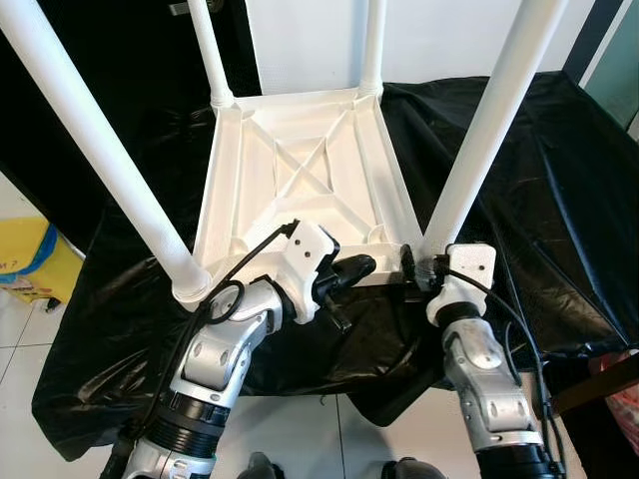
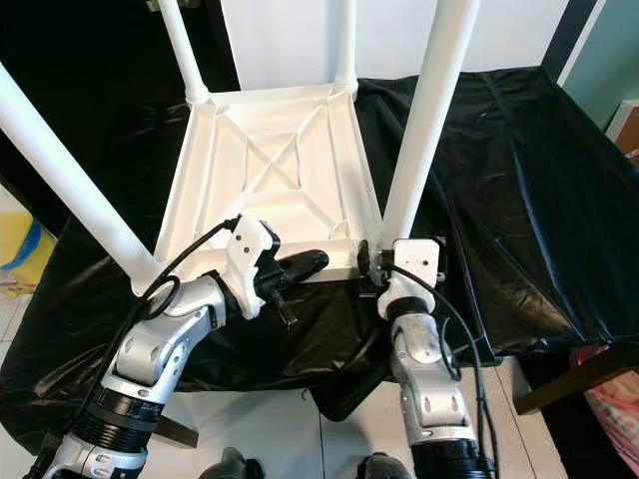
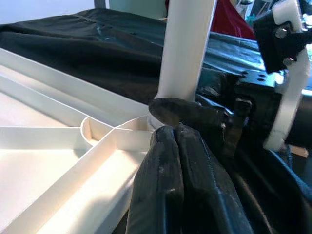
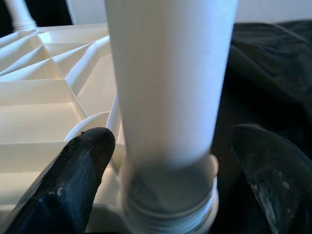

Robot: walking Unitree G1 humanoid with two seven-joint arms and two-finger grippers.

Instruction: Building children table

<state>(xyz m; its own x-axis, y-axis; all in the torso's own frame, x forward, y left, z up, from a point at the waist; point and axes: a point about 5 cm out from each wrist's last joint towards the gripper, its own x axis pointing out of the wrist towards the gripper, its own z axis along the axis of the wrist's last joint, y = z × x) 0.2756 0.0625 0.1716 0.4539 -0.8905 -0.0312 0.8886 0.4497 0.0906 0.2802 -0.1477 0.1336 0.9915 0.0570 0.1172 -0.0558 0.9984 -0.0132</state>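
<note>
A glossy, crinkled black sheet (image 1: 539, 190) drapes the whole surface, and on it lies the white plastic child's table (image 1: 300, 170), upside down, its underside a shallow tray of moulded ribs crossing in an X. Nothing sits in those ribbed pockets. Four smooth round white legs rise from the corners: the near-right leg (image 1: 489, 120) and the near-left leg (image 1: 95, 140) loom large, two thinner-looking ones stand at the far corners. The right pincer (image 4: 165, 170) is at the near-right corner, its rounded black fingers spread to either side of that leg's threaded base, apart from it. The left pincer (image 1: 357, 265) lies along the table's near edge, pointing right, fingers pressed together on nothing. Far left on the tiled floor, a yellow object (image 1: 30, 261).
</note>
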